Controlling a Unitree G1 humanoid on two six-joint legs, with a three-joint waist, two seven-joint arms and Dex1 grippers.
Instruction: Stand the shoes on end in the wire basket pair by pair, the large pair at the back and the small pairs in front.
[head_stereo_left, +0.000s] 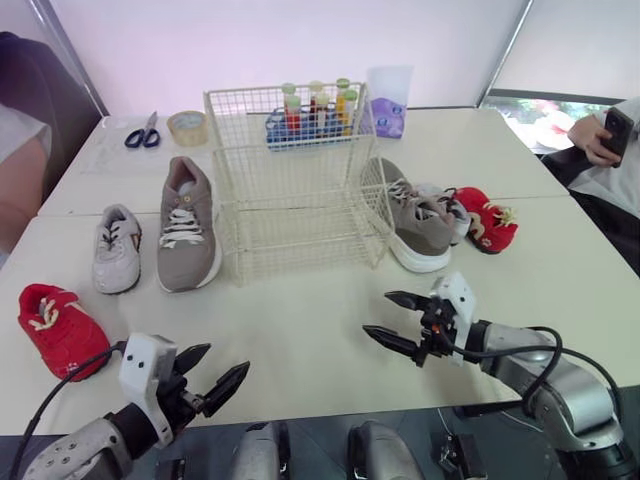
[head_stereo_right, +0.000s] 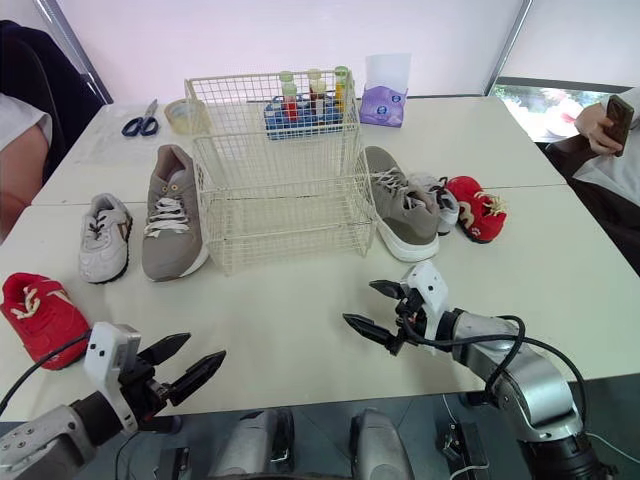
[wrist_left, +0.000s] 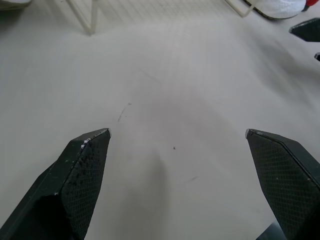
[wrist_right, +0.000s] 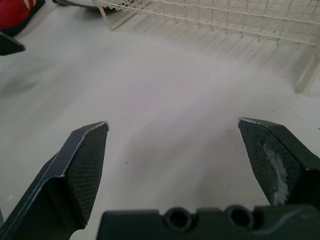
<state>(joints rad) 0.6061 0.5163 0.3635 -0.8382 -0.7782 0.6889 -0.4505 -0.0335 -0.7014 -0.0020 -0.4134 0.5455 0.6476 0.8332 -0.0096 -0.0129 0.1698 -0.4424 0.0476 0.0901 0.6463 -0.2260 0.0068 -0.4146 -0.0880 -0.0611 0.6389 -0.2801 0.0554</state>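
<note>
- Your left claw (head_stereo_left: 226, 360) is wide open and holds nothing. It hangs low over the bench (head_stereo_left: 310, 340), close to the front edge.
- Your right claw (head_stereo_left: 377, 313) is wide open and empty too, a bit further in.
- No shoe is in the basket (head_stereo_left: 300, 205), so I think you are at the very start.
- The big pair goes at the back, so take it first. The left grey shoe (head_stereo_left: 185, 225) lies just beside the basket. The right grey shoe (head_stereo_left: 418, 222) seems to touch the basket's other side.
- Each big shoe needs a firm grip, a tip up on end, and a deep drop.
- The small ones can wait: a white shoe (head_stereo_left: 118, 248) and a red shoe (head_stereo_left: 60, 328) on the left, and a second white shoe (head_stereo_left: 457, 212) and second red shoe (head_stereo_left: 488, 222) bunched on the right.
- The bench between the claws and the basket is open room.
- Mind the red shoe by your left arm.
</note>
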